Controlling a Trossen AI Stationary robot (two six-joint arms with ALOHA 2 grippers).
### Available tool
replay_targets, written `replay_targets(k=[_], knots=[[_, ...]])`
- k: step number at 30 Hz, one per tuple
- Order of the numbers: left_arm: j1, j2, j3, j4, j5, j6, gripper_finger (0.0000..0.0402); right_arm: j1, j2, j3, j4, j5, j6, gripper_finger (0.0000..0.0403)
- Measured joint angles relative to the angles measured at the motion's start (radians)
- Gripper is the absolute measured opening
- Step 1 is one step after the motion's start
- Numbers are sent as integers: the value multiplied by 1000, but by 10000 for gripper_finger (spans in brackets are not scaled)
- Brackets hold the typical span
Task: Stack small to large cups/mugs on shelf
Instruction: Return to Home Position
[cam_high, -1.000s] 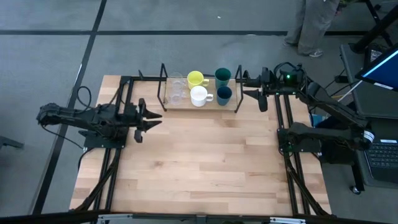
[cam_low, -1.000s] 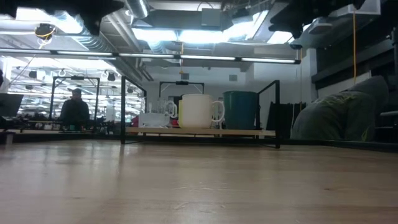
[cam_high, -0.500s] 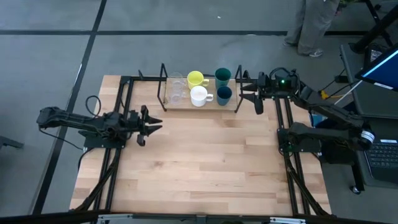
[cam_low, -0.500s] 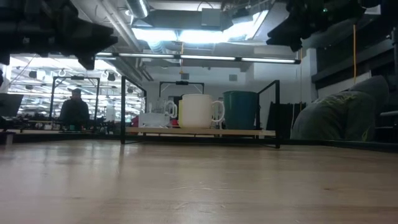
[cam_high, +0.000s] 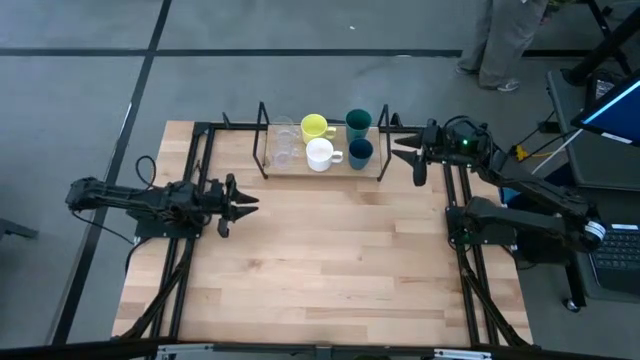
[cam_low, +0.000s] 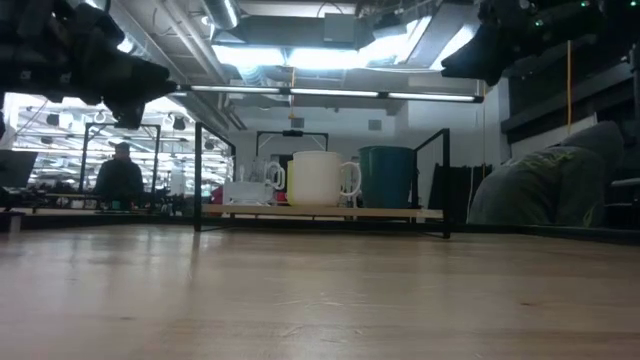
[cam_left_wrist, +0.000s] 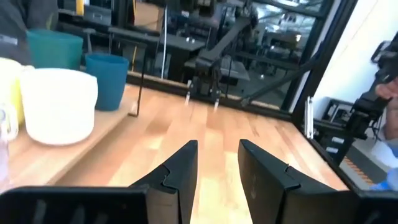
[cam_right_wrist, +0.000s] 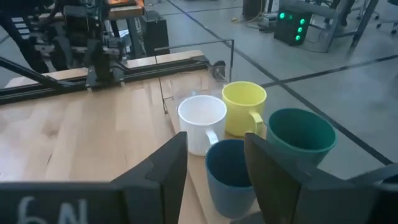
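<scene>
On the counter (cam_high: 330, 270), the shelf (cam_high: 368, 171) holds the cups (cam_high: 319, 153); left tool (cam_high: 243, 202) and right tool (cam_high: 405, 160), parted and empty, should withdraw clear of its frame.

Left arm (cam_high: 130, 198) and right arm (cam_high: 530, 190): matte black, loopy black cables (cam_high: 141, 163), tiny green light (cam_high: 463, 141) on the right wrist, left gripper (cam_left_wrist: 217, 146) fingers (cam_left_wrist: 180, 174) are chunky dark wedges.
</scene>
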Motion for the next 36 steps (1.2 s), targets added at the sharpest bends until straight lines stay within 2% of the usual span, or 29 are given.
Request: replay_targets(k=[6,11,14,22,28,36], knots=[[0,-139,0,-90,10,59,110,0,-59,-85,82,8,0,162],[0,-244,0,-199,10,44,110,0,-94,-117,126,88,1,162],[0,-242,6,-220,11,41,110,0,-104,-117,128,122,1,162],[0,-241,-9,-194,22,70,110,0,-107,-117,114,123,0,162],[0,-238,-10,-196,40,41,110,0,-107,-117,112,47,6,162],[-1,-238,-10,-195,37,14,110,0,-107,-117,89,59,28,162]])
